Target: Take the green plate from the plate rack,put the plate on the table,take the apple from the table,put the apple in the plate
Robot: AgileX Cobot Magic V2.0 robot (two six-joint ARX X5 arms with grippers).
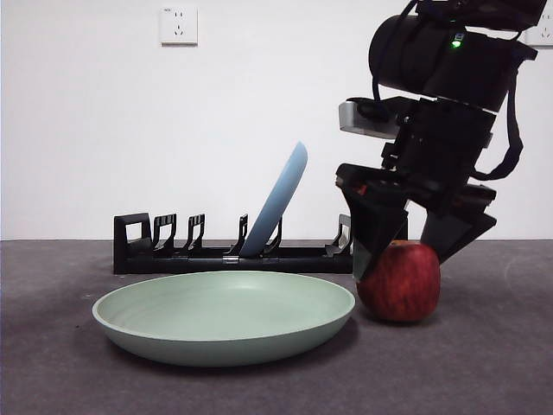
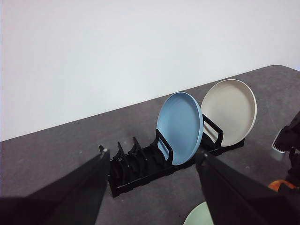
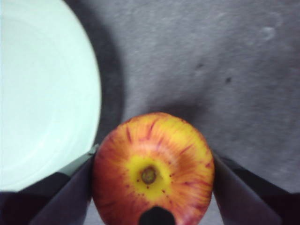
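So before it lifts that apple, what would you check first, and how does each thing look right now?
1. Green plate lies flat on the table, out of the plate rack: ok.
2. Right tool has a jaw on each side of the apple: ok.
3. Jaws actually pressing the apple firmly: cannot tell; they sit right at its sides.
4. Apple resting on the table beside the plate, not on its rim: ok.
5. Plate holds nothing where the apple should go: ok as far as the front view shows.
6. Left tool stays back, above the rack, away from the apple: ok.
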